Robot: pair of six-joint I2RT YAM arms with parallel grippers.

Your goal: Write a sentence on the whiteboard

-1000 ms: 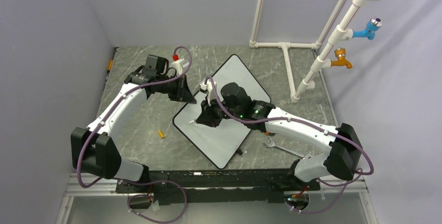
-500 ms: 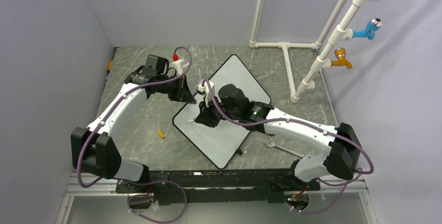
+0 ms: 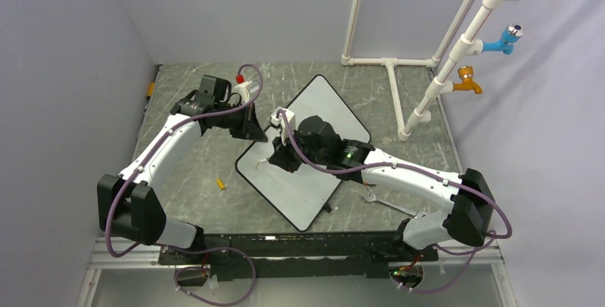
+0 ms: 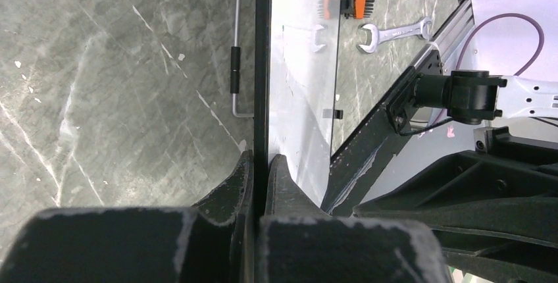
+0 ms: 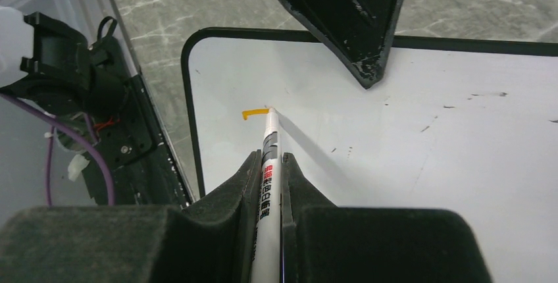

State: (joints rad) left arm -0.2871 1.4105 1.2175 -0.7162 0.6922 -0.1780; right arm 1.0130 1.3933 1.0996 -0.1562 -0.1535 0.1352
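Now right pincer [image 5: 270, 162] shifted slightly up over whiteboard [image 5: 408, 118], clamped on white marker [image 5: 271, 131]; tip at end of short orange stroke [image 5: 255, 112] near board's corner. Left pincer [image 4: 260, 164] clamped on board's rim, board tilted up over table [image 3: 192, 171]. Writing barely begun.

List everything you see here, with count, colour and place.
whiteboard: one, white with black rim, diagonal over the middle of the table
marker stroke: one, orange, near the board's corner
marker: one, white, tip at the stroke
wrench: one, silver, right of the board
small orange piece: one, left of the board
pipe frame: one, white, far right
blue tap: one, high on the frame
orange tap: one, below the blue one
left gripper: one, black, shut on the whiteboard's edge
right gripper: one, black, shut on the marker
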